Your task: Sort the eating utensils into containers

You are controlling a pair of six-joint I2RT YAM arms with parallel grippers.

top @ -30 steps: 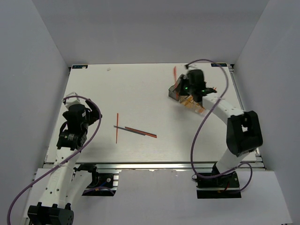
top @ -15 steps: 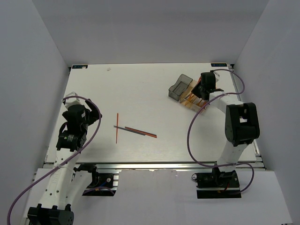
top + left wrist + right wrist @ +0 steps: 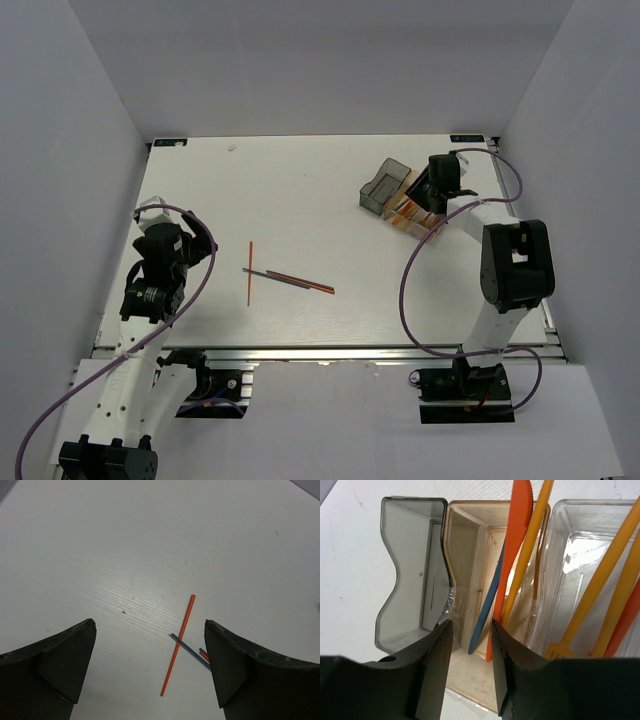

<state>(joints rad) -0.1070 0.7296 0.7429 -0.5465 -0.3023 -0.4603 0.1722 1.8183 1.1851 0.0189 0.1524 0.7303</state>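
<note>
Three joined containers stand at the back right: a smoky grey bin (image 3: 412, 575), an amber bin (image 3: 470, 555) and a clear bin (image 3: 592, 540). The amber bin holds a blue utensil (image 3: 487, 605), a red-orange knife (image 3: 512, 545) and a yellow-orange stick (image 3: 530, 545). The clear bin holds orange forks (image 3: 600, 580). My right gripper (image 3: 472, 623) hovers over the amber bin, jaws narrowly open and empty. Four sticks lie mid-table: two orange-red ones and two dark blue ones. My left gripper (image 3: 150, 623) is wide open above the table, left of them.
In the top view the bins (image 3: 385, 186) sit near the table's back right corner, with the right gripper (image 3: 433, 188) beside them. The left gripper (image 3: 165, 245) is near the left table edge. White walls enclose the table on three sides.
One second ago my right gripper held a red utensil over the bins. It has since moved right and let go; the red utensil now stands in the amber bin. The left arm is still.
</note>
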